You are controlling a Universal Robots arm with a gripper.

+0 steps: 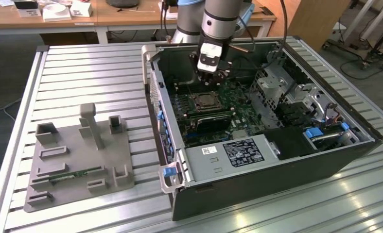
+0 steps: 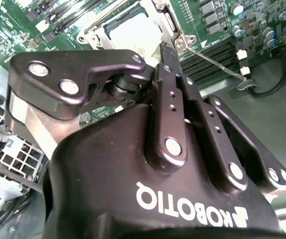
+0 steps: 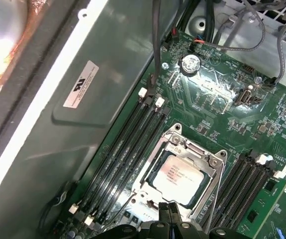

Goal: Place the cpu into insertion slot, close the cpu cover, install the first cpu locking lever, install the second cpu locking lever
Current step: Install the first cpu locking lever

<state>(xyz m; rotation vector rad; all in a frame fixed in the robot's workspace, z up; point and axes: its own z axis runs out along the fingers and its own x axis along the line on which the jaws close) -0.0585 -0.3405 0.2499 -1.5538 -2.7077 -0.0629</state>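
The cpu (image 3: 178, 178) shows dull silver-grey, the cpu cover (image 3: 197, 148) bright silver, on a green circuit board (image 3: 217, 99) striped with black memory slots (image 3: 125, 149). The gripper (image 3: 168, 214) is black, the ribbed table (image 1: 81, 73) pale grey, the plastic clips (image 1: 170, 171) blue.

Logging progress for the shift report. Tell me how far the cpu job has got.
Done: the cpu lies seated, with the cover down over it. In hand: the shut hand is at the cover's edge. Left: one lever angles away from the cover, seemingly unlatched; the other I cannot judge.
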